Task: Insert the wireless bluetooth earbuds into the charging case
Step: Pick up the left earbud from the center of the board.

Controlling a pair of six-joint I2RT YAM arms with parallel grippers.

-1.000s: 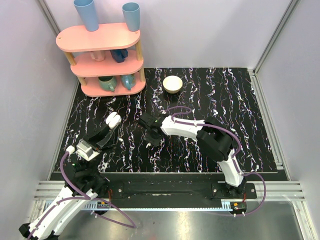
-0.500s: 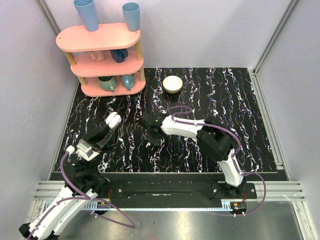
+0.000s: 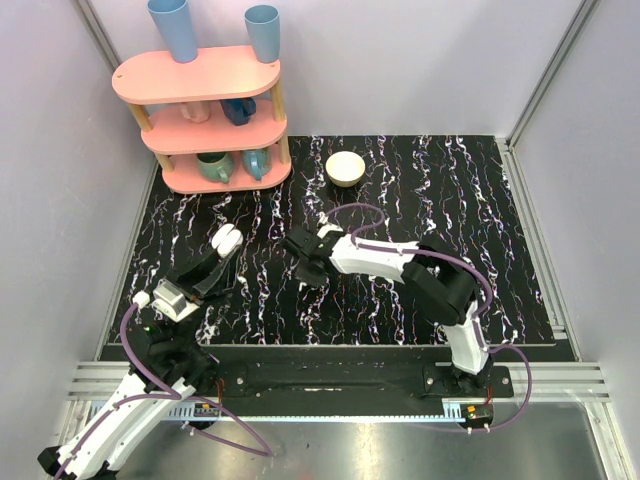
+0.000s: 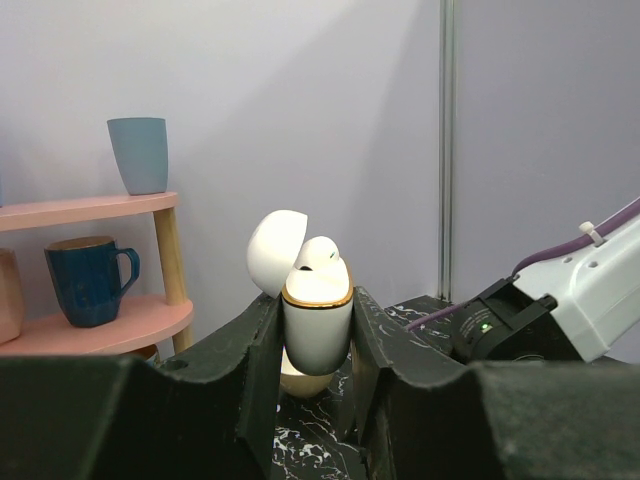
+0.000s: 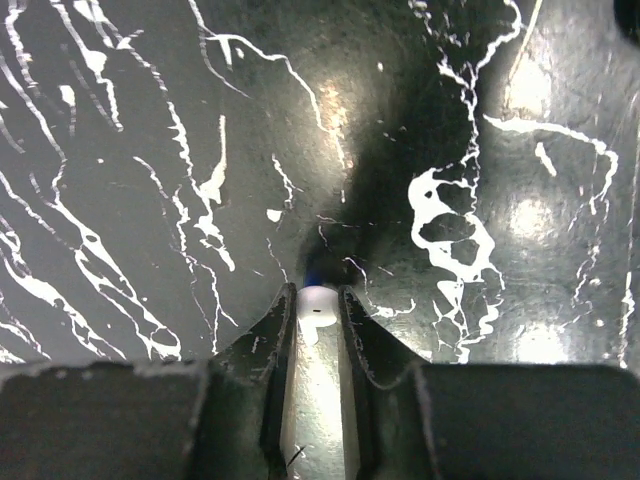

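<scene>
The surface [image 3: 420, 200] is black with white streaks, like marble. Pale grey walls [image 3: 400, 60] stand on the left, far and right sides. A pink shelf [image 3: 200, 85] stands at the far left, with two blue cups [image 3: 173, 28] on top and mugs [image 3: 213, 166] lower down. A white bowl [image 3: 346, 167] sits near it, to the right. A metal rail [image 3: 560, 385] runs along the near edge.

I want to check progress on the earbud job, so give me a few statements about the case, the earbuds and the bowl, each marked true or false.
1. The left gripper holds the charging case, lid open. True.
2. An earbud sits in the case. True.
3. The right gripper is empty. False: it pinches a second earbud between its fingertips.
4. The white bowl stands on the pink shelf. False: it stands on the table, right of the shelf.
</scene>
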